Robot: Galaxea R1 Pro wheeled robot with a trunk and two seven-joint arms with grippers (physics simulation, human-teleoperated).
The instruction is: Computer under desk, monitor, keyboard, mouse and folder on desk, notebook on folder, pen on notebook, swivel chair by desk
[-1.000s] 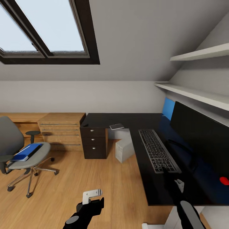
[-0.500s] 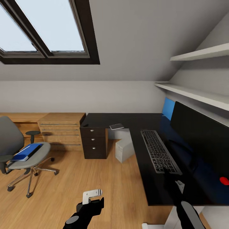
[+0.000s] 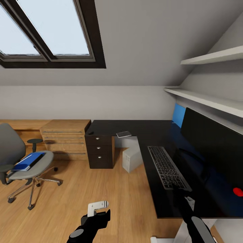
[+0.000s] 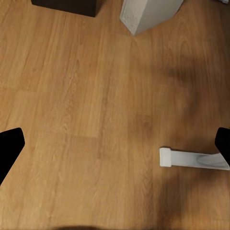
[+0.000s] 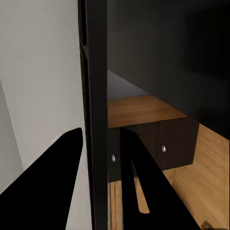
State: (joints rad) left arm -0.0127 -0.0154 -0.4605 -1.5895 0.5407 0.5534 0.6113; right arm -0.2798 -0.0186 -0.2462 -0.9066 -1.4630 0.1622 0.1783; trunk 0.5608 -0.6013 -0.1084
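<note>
**Keyboard drawn back toward the worktop's near edge**

Your right tool (image 3: pixel 180 193) sits at the near end of the keyboard (image 3: pixel 167 167), and over the last second the keyboard has slid toward you and turned slightly, after first edging away. It lies on the worktop (image 3: pixel 135 130) just in front of the monitor (image 3: pixel 212 148), so that part of the task looks close to settled, though I judge the angle could use squaring up. In the right wrist view the two dark fingers (image 5: pixel 45 187) straddle a thin dark slab seen edge-on, probably the keyboard; whether they are clamped on it I cannot tell.

Your left tool (image 3: pixel 98 206) hangs low over the floor (image 4: pixel 86 120). The left wrist view shows its fingertips (image 4: pixel 9 143) set wide apart with nothing between them.

The head view gives you what the wrist views lack: the folder (image 3: pixel 28 161) on the swivel chair (image 3: pixel 20 158), well apart from the worktop, the computer (image 3: pixel 131 158) beneath it, and a thin grey notebook (image 3: pixel 124 134) on its far wing.
</note>
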